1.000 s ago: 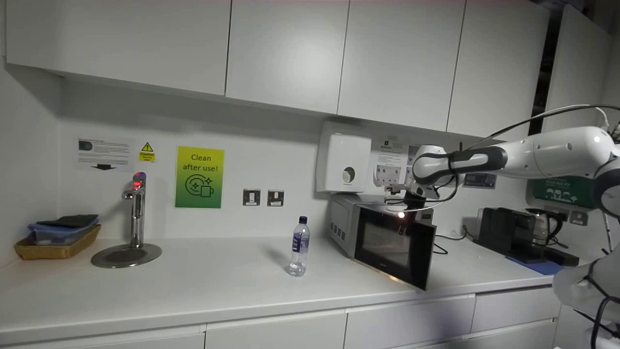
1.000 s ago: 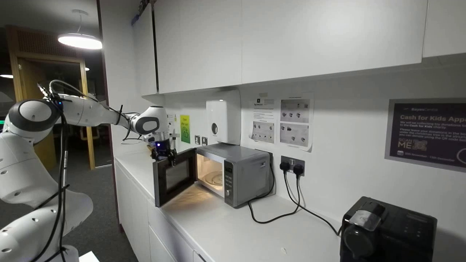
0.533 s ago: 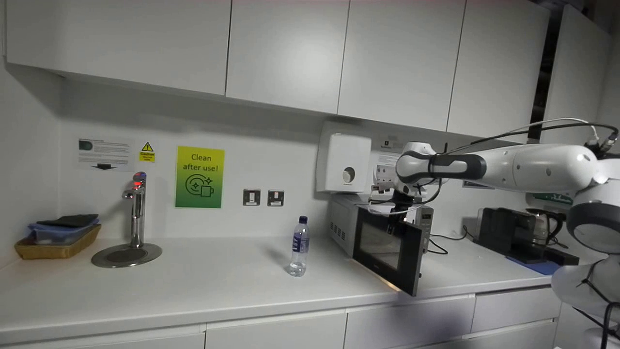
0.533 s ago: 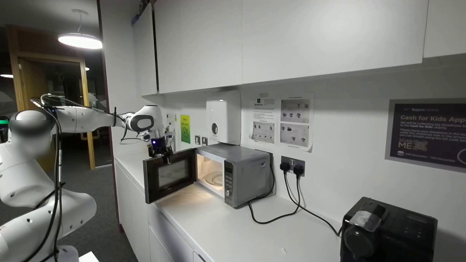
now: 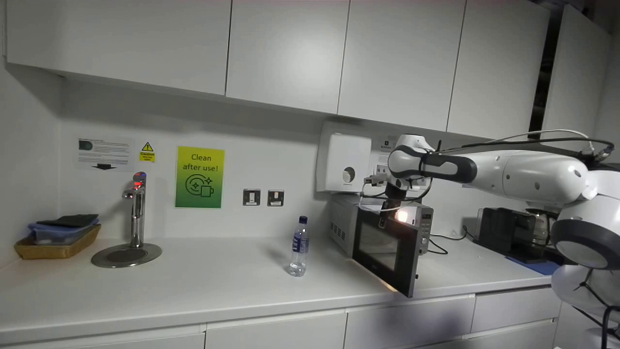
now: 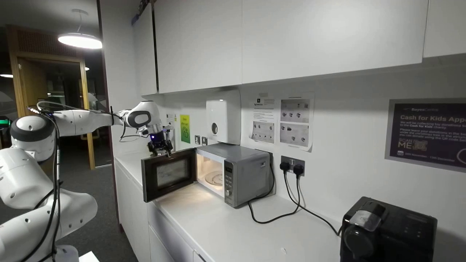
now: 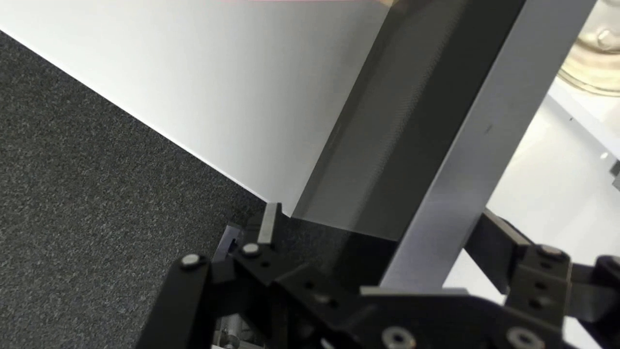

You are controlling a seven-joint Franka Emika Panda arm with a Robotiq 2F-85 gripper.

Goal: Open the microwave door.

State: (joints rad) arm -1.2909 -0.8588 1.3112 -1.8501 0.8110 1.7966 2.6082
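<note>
Your fingers (image 7: 269,223) stand wide, the door (image 7: 433,140) between them; inner contact is hard to tell; push outward gently, following the door's swing.

In an exterior view, well right of the pincer (image 6: 160,152), we are reading "Bayes Centre", "Cash for Kids App…" and "SCAN ME" on a dark notice (image 6: 429,133). Left of the pincer, in an exterior view, we are making out "Clean after use!" on a yellow-green poster (image 5: 199,177) and, farther left, "Caution" on a yellow sign (image 5: 147,152).
</note>
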